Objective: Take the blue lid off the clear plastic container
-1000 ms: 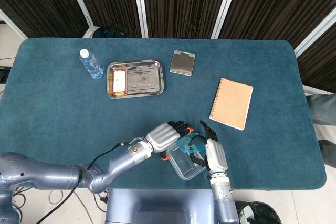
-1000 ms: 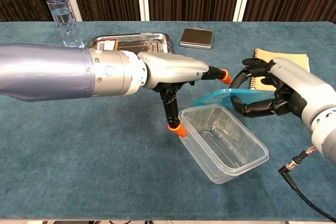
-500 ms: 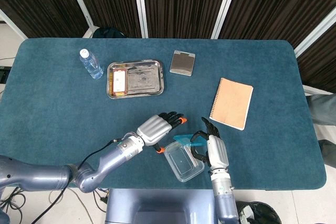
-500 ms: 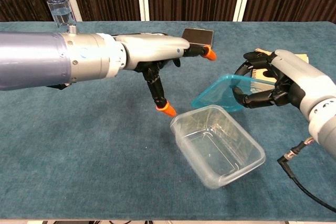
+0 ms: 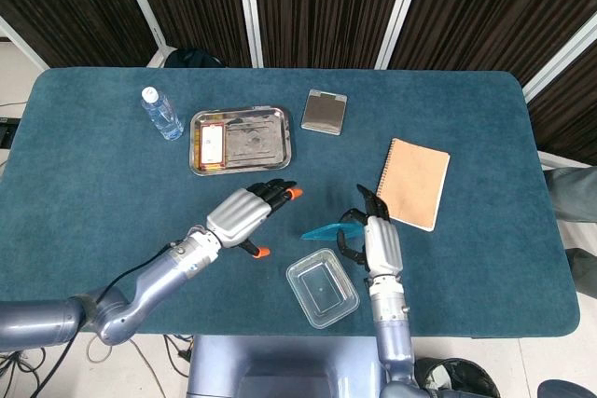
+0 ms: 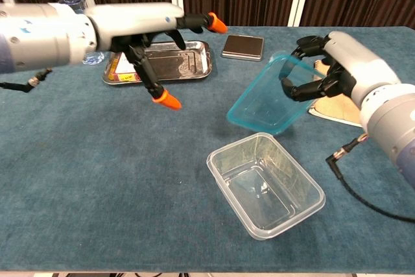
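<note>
The clear plastic container (image 5: 323, 289) (image 6: 266, 182) stands uncovered on the blue table near the front edge. My right hand (image 5: 373, 240) (image 6: 334, 66) grips the blue lid (image 5: 327, 231) (image 6: 267, 97) by its right rim and holds it tilted in the air, above and behind the container. My left hand (image 5: 244, 214) (image 6: 148, 27) hovers to the left of the container with its orange-tipped fingers spread and nothing in them.
A metal tray (image 5: 241, 140) (image 6: 188, 61) with a small card lies at the back left, a water bottle (image 5: 161, 113) (image 6: 74, 6) beside it. A grey flat box (image 5: 324, 112) (image 6: 243, 47) sits behind centre and a tan notebook (image 5: 412, 183) on the right.
My right hand has lifted the lid up and back, clear of the container, tilting it steeper. My left hand has let go of the container and drawn away up and left.
</note>
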`<action>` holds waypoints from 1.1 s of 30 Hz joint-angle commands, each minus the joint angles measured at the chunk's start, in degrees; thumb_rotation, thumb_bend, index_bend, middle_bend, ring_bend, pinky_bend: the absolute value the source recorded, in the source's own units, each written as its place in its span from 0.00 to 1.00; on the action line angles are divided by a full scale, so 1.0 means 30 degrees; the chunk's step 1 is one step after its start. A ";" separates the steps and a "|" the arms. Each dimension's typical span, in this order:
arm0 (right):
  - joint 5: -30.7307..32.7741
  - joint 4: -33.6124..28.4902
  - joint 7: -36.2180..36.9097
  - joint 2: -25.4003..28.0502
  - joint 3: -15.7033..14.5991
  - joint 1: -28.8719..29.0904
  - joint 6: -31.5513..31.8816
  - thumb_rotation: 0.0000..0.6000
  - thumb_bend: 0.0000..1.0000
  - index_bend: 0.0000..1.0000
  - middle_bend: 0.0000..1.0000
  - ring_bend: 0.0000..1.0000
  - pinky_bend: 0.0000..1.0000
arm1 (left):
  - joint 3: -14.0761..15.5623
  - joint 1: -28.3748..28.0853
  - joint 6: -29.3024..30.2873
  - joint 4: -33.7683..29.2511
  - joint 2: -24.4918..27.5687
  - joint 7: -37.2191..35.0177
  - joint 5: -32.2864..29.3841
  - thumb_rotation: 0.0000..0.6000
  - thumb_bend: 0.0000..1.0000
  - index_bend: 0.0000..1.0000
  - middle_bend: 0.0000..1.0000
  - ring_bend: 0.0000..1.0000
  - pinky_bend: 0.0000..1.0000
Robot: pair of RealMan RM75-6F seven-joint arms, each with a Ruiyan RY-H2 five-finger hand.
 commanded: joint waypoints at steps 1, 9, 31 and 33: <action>0.0293 0.0334 -0.0264 0.0441 0.0316 0.0145 -0.0157 1.00 0.54 0.61 0.10 0.00 0.00 | 0.0224 0.0763 0.0639 -0.0386 0.0873 -0.1119 0.0836 1.00 0.00 0.00 0.00 0.00 0.17; 0.1288 0.1746 -0.1743 0.1341 0.0516 0.0609 -0.0681 1.00 0.54 0.61 0.11 0.00 0.00 | 0.0943 0.2090 0.1746 -0.0839 0.2679 -0.3096 0.2896 1.00 0.00 0.00 0.00 0.00 0.17; 0.3237 0.2050 -0.4447 0.3495 0.1505 0.2185 -0.1452 1.00 0.35 0.00 0.00 0.00 0.00 | 0.1698 0.4384 0.3792 -0.1332 0.5398 -0.5056 0.5003 1.00 0.00 0.00 0.00 0.00 0.14; 0.3274 0.1486 -0.4265 0.4120 0.1319 0.1914 -0.1565 1.00 0.35 0.00 0.00 0.00 0.00 | 0.1869 0.4726 0.4142 -0.1540 0.5527 -0.4862 0.5174 1.00 0.00 0.00 0.00 0.00 0.14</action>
